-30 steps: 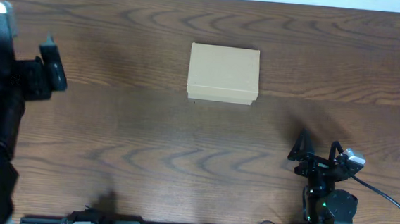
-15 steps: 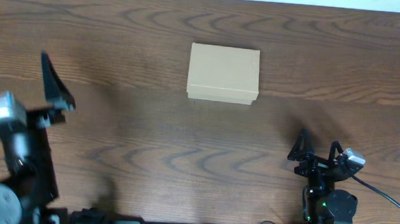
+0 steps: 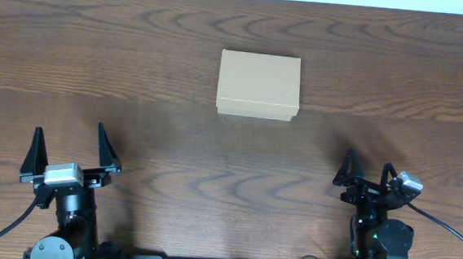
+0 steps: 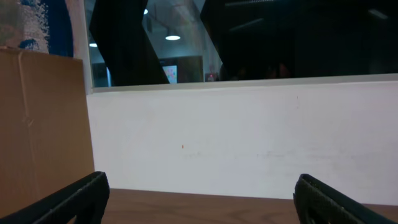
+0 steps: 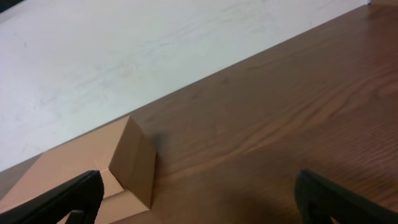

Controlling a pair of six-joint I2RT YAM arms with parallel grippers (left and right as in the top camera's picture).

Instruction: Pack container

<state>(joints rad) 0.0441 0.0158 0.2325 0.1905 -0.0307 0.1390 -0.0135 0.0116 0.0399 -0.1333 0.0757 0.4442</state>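
Observation:
The container, a plain tan cardboard box with its lid shut, sits on the wooden table at the middle back. It also shows in the right wrist view at the lower left. My left gripper is open and empty at the front left, far from the box; its fingertips frame the left wrist view. My right gripper is open and empty at the front right, below and right of the box; it also shows in the right wrist view.
A white wall with dark windows stands beyond the table's far edge. A large brown cardboard surface shows at the left of the left wrist view. A black cable trails from the right arm.
The left arm has swung down from the left edge to the front left of the table, its gripper now pointing toward the back. The box and right arm have not moved.

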